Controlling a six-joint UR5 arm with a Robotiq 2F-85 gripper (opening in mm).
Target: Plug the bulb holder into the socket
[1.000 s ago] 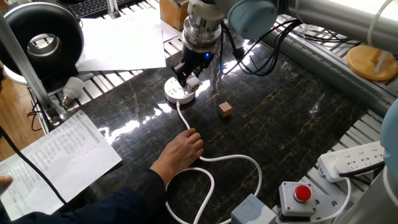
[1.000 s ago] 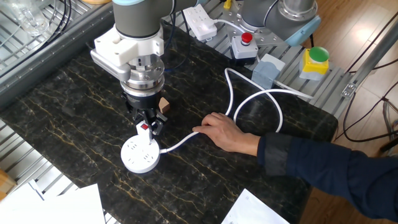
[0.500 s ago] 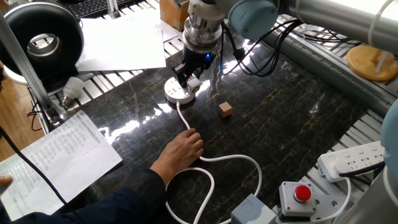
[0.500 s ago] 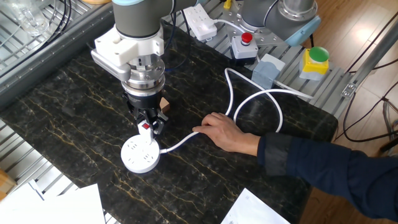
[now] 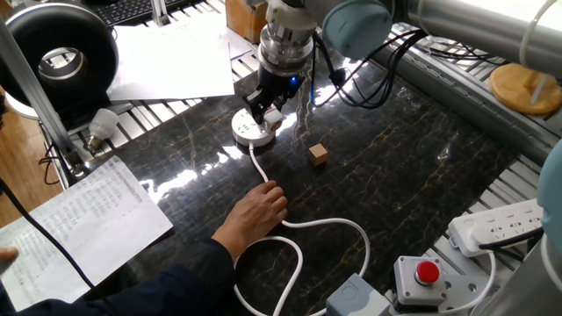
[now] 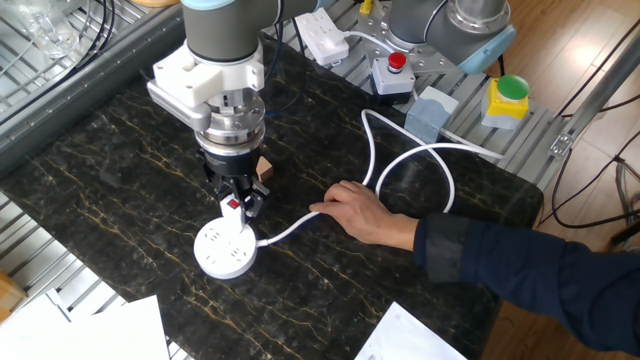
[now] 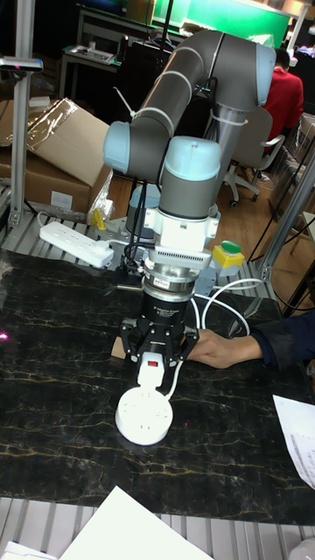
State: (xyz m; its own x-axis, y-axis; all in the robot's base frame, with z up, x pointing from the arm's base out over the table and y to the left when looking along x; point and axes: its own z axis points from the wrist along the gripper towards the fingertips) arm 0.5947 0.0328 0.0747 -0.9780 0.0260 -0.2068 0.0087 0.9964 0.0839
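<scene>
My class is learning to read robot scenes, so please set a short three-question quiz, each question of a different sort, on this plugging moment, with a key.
1. True or false: the hand is shut on the bulb holder.
2. Multiple choice: the person's hand rests on
A. the socket
B. the white cord
C. the wooden cube
3. Fill in: the switch on the bulb holder is coloured ____.

Key
1. True; the holder sits between the fingers, over the socket's edge.
2. B; it lies on the cord, apart from the socket.
3. Red, seen in the other fixed view and the tall fixed view.
</scene>
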